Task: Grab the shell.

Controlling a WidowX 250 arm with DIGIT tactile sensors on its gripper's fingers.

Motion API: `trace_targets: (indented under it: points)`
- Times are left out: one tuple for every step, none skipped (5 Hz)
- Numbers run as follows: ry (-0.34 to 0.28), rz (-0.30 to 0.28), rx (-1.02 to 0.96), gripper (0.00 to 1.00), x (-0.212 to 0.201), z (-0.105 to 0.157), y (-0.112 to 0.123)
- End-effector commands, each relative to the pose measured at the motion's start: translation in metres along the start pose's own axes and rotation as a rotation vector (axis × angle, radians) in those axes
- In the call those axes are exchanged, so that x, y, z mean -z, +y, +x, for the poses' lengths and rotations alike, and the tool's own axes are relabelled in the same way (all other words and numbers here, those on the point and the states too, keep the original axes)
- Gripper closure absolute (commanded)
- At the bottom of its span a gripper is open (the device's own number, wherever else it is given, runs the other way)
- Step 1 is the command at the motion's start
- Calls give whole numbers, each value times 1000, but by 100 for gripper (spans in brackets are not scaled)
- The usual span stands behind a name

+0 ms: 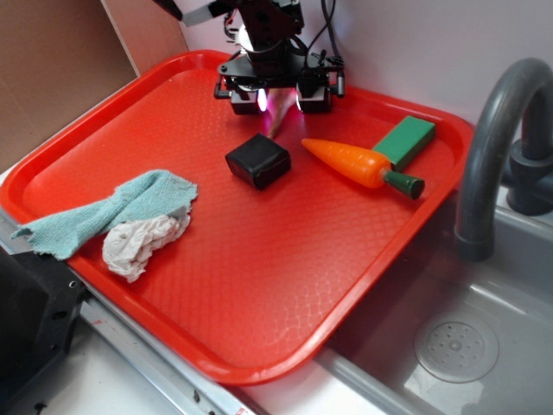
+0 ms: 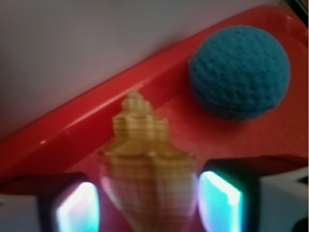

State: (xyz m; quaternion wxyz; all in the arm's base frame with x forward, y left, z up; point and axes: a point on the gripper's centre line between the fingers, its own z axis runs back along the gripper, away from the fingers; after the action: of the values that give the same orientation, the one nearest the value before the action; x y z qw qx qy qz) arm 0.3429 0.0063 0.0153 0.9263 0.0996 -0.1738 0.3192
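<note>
At the red tray's (image 1: pixel 259 346) far rim, the shell (image 2: pixel 147 169) is seen between the gripper's (image 2: pixel 149 205) parted fingers, spire pointing rimward along the gap; contact cannot be judged through blur.

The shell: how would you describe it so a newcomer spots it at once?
Start at the red tray and go to its far edge, under the gripper. The shell sits between the two lit fingertips. It is tan and ridged with a stepped spiral top, unlike the round blue ball beside it.
</note>
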Motion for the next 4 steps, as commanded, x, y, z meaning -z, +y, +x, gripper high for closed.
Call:
trace_targets:
  points:
    - [-26,-28,-42,100,-8,13,13]
    - [25,-71,-36,100,-43,17,22]
    - [259,-207,32,100,-91,21,34]
    - [365,-289,216,100,-136,23,45]
